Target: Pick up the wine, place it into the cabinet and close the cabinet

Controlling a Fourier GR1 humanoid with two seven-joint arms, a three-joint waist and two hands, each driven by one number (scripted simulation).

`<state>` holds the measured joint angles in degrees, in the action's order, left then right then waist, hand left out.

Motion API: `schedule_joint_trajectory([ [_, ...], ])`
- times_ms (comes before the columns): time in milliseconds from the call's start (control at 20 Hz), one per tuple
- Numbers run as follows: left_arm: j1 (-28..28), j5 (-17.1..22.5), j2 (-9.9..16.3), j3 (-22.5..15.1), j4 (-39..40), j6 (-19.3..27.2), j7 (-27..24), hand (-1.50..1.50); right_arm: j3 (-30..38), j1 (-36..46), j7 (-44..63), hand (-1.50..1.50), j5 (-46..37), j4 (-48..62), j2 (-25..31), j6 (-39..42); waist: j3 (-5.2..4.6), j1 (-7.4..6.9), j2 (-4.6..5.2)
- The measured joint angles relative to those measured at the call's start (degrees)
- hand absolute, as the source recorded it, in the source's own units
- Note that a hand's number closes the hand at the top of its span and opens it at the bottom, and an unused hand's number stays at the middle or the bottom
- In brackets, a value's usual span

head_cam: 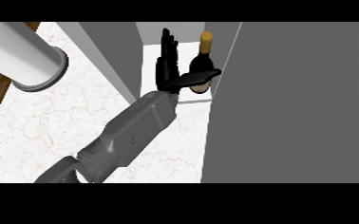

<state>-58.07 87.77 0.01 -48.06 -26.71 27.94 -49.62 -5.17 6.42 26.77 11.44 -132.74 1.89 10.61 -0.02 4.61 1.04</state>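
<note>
The wine bottle [201,65] is dark with a gold cap and a tan label near its base. It stands inside the open cabinet, on the white cabinet floor [150,59], close to the right side. My left hand [167,65] reaches into the cabinet just left of the bottle. Its fingers are straight and point away from me, and its thumb [202,77] stretches right across the bottle's lower body. The grey forearm [133,130] runs in from the lower left. The right hand does not show.
A large grey cabinet door [288,104] stands open at the right and fills that side. The cabinet's grey left wall [105,52] rises beside the arm. A white and grey cylinder [32,57] lies at the upper left on the marble counter [49,118].
</note>
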Motion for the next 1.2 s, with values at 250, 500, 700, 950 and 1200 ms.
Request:
schedule_joint_trajectory([
  [250, 2.7, 0.1, 0.0, -2.9, -3.4, -0.8, -1.0, -1.5, -0.4, -0.2, 0.7, -1.5, -0.8, -0.5, -0.2, -0.7, 0.0, -1.15, -0.33],
  [500, 4.0, -0.8, 0.1, -4.5, -6.0, 0.2, -1.7, -1.5, -0.1, 0.0, 1.1, -1.5, -1.5, -0.7, -0.3, -1.6, 0.0, -2.16, -0.58],
  [700, 6.5, -2.2, 0.1, -5.3, -9.2, 1.9, -3.0, -1.5, -0.2, -1.2, 0.3, -1.5, -2.0, -0.8, -0.4, -1.5, 0.01, -2.9, -0.78],
  [950, 10.6, -6.5, 0.6, -4.3, -13.2, 2.4, -3.8, -1.5, -1.9, -1.0, 1.4, -1.5, -3.7, -1.4, -0.7, -2.9, 0.02, -3.96, -1.01],
  [1200, 15.6, -12.2, 2.0, -3.4, -19.4, 3.2, -3.1, -1.5, -0.4, -0.3, 1.9, -1.5, -3.3, -1.4, -0.2, -3.2, 0.03, -4.5, -1.12],
])
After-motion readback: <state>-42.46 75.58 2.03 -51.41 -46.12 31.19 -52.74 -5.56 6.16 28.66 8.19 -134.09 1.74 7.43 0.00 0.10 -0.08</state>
